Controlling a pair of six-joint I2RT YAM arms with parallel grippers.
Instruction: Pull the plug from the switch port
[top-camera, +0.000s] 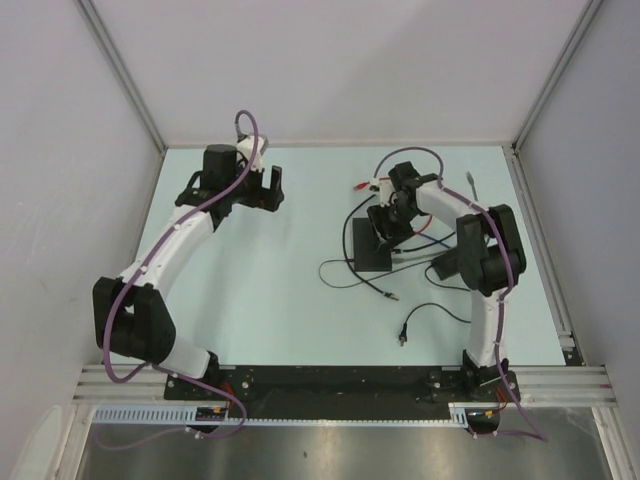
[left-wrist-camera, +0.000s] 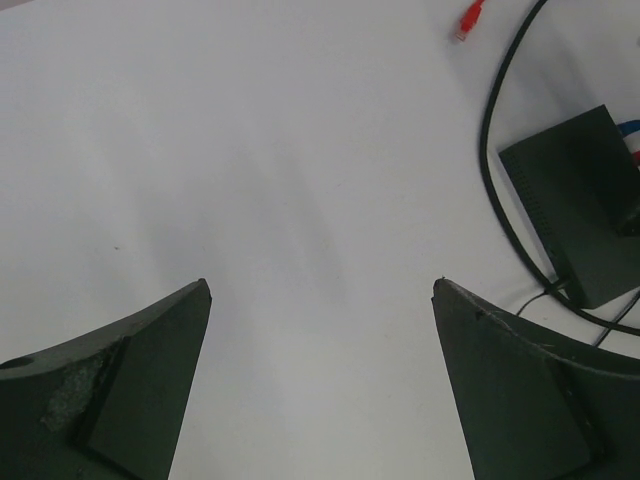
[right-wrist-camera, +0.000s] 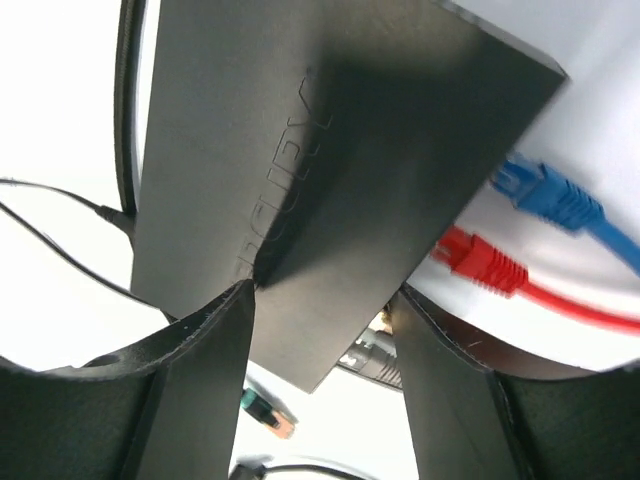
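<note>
Raised lettering runs diagonally across the lid of the flat matte-black rectangular switch (right-wrist-camera: 330, 170). Only the right wrist camera shows it, and it is too foreshortened and dim to read with certainty. No other writing can be made out.

The switch lies on the pale table (top-camera: 280, 300), on its right half, directly beneath the right gripper (right-wrist-camera: 322, 292). That gripper's two dark fingers (right-wrist-camera: 200, 380) stand either side of the switch's near corner. Whether they are pressing on it cannot be told.

The same close view shows a blue plug (right-wrist-camera: 545, 190) and a red plug (right-wrist-camera: 480, 262) meeting one long edge of the switch. The overhead camera gives these only as thin coloured leads.

The left gripper (left-wrist-camera: 320, 288) hangs over bare table with its jaws spread wide and nothing between them. Its camera catches the switch from the side, a black cable (left-wrist-camera: 490, 150) curving past it, and a loose red connector (left-wrist-camera: 468, 20) lying apart.
</note>
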